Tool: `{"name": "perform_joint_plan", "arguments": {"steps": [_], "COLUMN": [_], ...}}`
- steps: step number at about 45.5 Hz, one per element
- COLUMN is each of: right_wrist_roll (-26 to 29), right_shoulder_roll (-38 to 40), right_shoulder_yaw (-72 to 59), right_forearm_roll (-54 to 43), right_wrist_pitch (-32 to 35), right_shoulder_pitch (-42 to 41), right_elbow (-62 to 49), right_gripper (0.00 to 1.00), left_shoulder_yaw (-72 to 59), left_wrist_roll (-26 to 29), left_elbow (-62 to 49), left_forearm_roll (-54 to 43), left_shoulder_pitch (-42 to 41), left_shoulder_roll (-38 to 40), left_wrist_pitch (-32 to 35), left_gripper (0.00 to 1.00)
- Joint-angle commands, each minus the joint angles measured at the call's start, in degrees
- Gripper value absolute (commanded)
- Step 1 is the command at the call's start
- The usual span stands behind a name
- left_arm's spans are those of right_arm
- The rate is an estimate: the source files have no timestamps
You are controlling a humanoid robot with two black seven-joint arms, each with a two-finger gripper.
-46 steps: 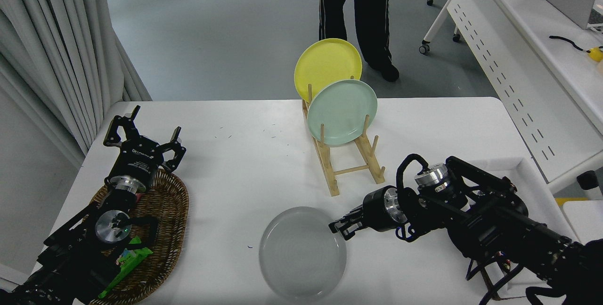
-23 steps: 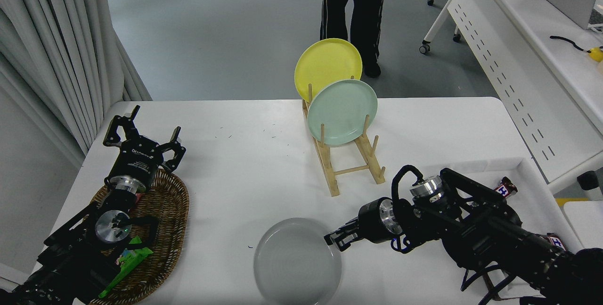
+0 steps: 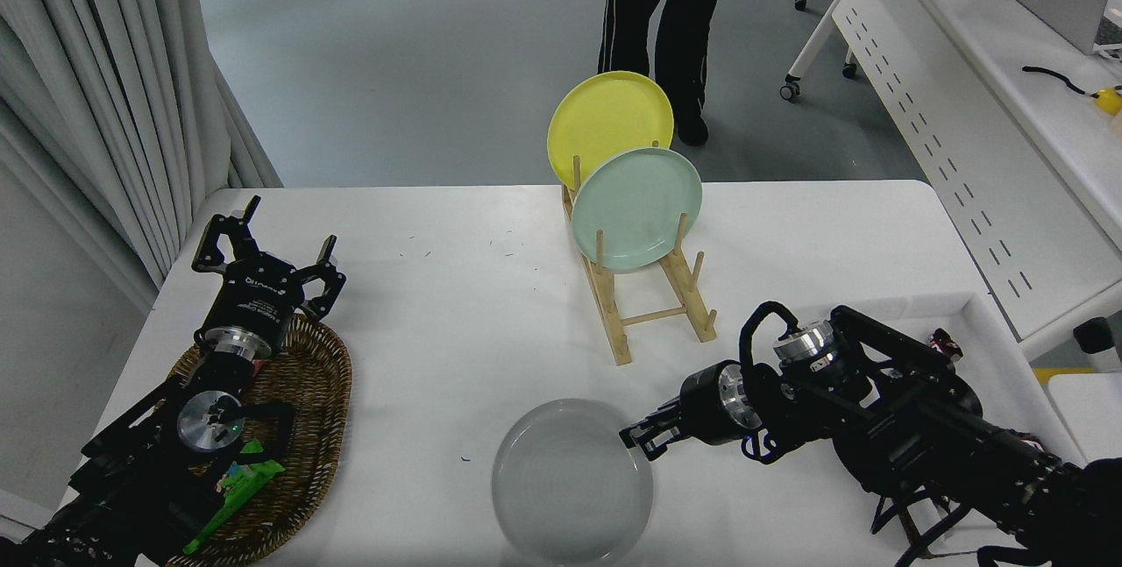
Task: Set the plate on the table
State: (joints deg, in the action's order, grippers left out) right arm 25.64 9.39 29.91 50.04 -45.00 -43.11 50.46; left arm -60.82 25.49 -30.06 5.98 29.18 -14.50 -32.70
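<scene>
While the grey plate (image 3: 571, 481) lies flat near the front edge of the table (image 3: 456, 304), the scene reads as follows.

Plate: round, light grey, shallow rim; it sits on the white top, in front of the rack and a little to its left, well apart from the basket.
Right gripper (image 3: 642, 439): at the plate's right rim, pointing left from the right arm (image 3: 885, 427); the fingers look pinched close together at the rim edge — whether they actually clamp the rim or only touch it, I cannot tell.
Left gripper (image 3: 267, 258): parked at the left, fingers spread wide, nothing between them; its tips are just beyond the far end of the basket.
Basket (image 3: 307, 427): brown wicker, oval, under the left arm; a green packet (image 3: 235, 497) lies in it.
Rack (image 3: 653, 304): wooden, with upright pegs, standing at the middle of the table toward its far side.
Green plate (image 3: 636, 208): mint, upright in the rack, nearest the camera.
Yellow plate (image 3: 609, 124): upright in the rack, just behind the green one — partly hidden by it.
Tray (image 3: 999, 348): white, at the table's right, partly covered by the right arm.
Person (image 3: 666, 15): dark trousered legs on the floor beyond the far edge.
Desk (image 3: 973, 94): long, white, with a slotted side panel, at the upper right.
</scene>
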Motion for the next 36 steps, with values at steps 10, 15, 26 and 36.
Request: {"name": "perform_joint_plan", "arguments": {"steps": [10,15,26,36], "right_wrist_roll": [-0.1,-0.1,0.0,-0.1], "right_shoulder_roll": [0.1,0.1,0.1,0.1], "right_shoulder_yaw": [0.3,0.3,0.8,0.8], "right_forearm_roll": [-0.5,-0.5,-0.4,-0.5], "right_wrist_pitch": [0.0,0.0,0.0,0.0], "right_shoulder_pitch": [0.0,0.0,-0.2,-0.3], "right_elbow": [-1.1,-1.1,-1.1,-1.1], "right_gripper": [0.0,0.0,0.36,0.7], "left_shoulder_yaw": [0.0,0.0,0.0,0.0], "left_wrist_roll": [0.0,0.0,0.0,0.0], "left_elbow": [0.0,0.0,0.0,0.0], "left_forearm_roll": [0.0,0.0,0.0,0.0], "left_shoulder_pitch": [0.0,0.0,0.0,0.0], "left_shoulder_roll": [0.0,0.0,0.0,0.0], "left_wrist_pitch": [0.0,0.0,0.0,0.0], "left_gripper": [1.0,1.0,1.0,1.0]}}
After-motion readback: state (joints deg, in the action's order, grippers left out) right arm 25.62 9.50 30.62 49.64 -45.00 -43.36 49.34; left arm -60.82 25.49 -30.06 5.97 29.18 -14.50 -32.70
